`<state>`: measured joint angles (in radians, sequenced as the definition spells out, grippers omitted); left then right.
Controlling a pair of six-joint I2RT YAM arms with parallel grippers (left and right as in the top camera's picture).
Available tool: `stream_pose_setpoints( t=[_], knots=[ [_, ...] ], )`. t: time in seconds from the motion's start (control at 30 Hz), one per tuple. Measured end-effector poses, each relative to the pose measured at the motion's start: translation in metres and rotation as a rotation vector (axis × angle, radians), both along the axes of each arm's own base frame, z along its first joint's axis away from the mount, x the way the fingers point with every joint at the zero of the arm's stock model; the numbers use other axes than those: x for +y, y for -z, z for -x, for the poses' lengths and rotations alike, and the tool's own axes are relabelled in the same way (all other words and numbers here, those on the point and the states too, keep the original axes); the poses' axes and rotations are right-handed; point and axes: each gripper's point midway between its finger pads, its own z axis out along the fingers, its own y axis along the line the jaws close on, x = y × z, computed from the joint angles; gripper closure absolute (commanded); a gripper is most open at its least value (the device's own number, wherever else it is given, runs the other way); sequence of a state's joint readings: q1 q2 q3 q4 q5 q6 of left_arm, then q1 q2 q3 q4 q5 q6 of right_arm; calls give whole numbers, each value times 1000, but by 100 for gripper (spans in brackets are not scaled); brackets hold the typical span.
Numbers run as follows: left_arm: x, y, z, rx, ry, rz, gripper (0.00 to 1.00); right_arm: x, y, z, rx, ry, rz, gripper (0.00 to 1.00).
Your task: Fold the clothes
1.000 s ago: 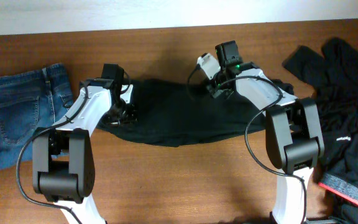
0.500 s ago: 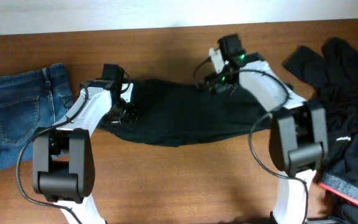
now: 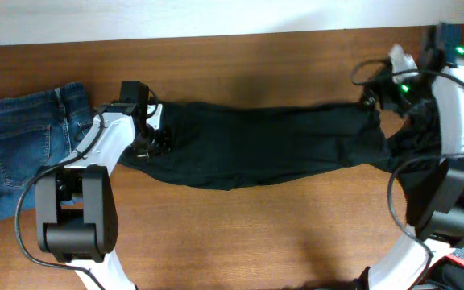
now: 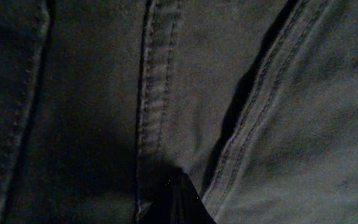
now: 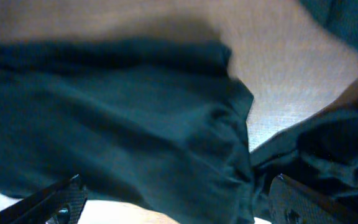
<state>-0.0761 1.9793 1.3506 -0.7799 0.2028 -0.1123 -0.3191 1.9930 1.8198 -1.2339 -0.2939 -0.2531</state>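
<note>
The long black trousers (image 3: 256, 145) lie stretched across the table from left to right. My left gripper (image 3: 153, 138) sits at their left end, shut on the fabric. The left wrist view is filled by dark seamed trouser cloth (image 4: 241, 93), which bunches up to the closed fingertips (image 4: 180, 202). At the trousers' right end my right gripper (image 3: 374, 98) is open. In the right wrist view its fingers (image 5: 64, 198) stand far apart over the trousers' hem (image 5: 135, 112), gripping nothing. Blue denim jeans (image 3: 35, 153) lie folded at the far left.
More black garments (image 3: 416, 137) are heaped at the right edge, partly under my right arm, and show as dark cloth (image 5: 337, 152) in the right wrist view. A red-trimmed piece (image 3: 457, 259) lies at the front right. The wooden table (image 3: 240, 234) ends at a white wall.
My right arm swung from the trousers' upper middle to the far right, and its jaws opened. My left gripper stayed shut and shifted slightly left.
</note>
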Motion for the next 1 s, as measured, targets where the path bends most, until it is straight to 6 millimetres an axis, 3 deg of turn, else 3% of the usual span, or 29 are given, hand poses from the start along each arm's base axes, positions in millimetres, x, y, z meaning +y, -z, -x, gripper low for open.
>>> stream_pose_setpoints(
  t=[0.2, 0.3, 0.67, 0.8, 0.83, 0.87, 0.93, 0.97, 1.0],
  knots=[
    [0, 0, -1, -5, 0, 0, 98, -19, 54, 24, 80, 17, -104, 1],
    [0, 0, -1, -5, 0, 0, 98, -20, 74, 31, 92, -1, -136, 1],
    [0, 0, -1, -6, 0, 0, 98, -3, 116, 36, 85, -54, -227, 2],
    [0, 0, -1, -6, 0, 0, 98, 0, 115, 24, 26, -59, -255, 2],
    [0, 0, -1, -7, 0, 0, 98, 2, 115, 22, 12, -62, -264, 10],
    [0, 0, -1, -7, 0, 0, 98, 3, 114, 19, -3, -65, -274, 27],
    [0, 0, -1, -7, 0, 0, 98, 7, 116, 15, -21, -74, -289, 88],
    [0, 0, -1, -7, 0, 0, 98, 10, 118, 14, -22, -78, -297, 96],
    [0, 0, -2, -7, 0, -1, 98, 12, 120, 13, -23, -81, -300, 96]
  ],
)
